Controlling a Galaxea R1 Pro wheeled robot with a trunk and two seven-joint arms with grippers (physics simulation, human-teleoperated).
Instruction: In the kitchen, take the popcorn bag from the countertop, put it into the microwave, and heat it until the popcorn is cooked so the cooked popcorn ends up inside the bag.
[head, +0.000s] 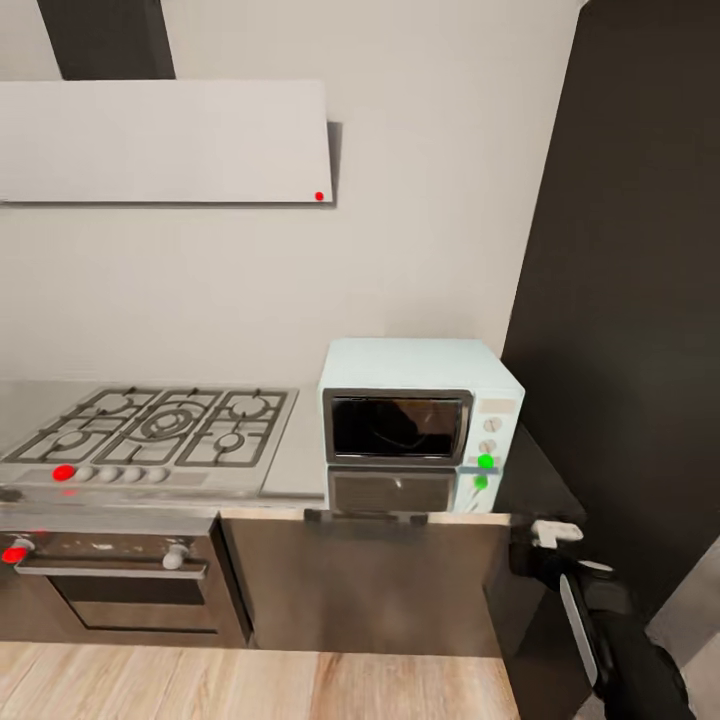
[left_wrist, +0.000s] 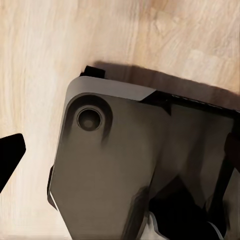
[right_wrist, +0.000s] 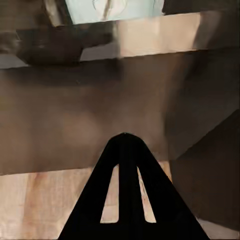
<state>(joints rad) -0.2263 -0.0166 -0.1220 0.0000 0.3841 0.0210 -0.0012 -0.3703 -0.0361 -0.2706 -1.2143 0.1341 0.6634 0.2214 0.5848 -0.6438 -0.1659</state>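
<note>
Right arm (head: 610, 640) showing at five o'clock in the head view, forearm angling up toward its pale wrist end, right gripper (right_wrist: 124, 137) in its wrist view pointing forward, fingers pressing together to one tip, left gripper fingertip (left_wrist: 10, 155) showing dark at nine o'clock

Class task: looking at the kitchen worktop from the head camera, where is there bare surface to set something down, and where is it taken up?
Bare patch: the countertop strip between the gas hob and the microwave. The hob crowds the left side; the microwave fills the right end beside the dark tall cabinet.
</note>
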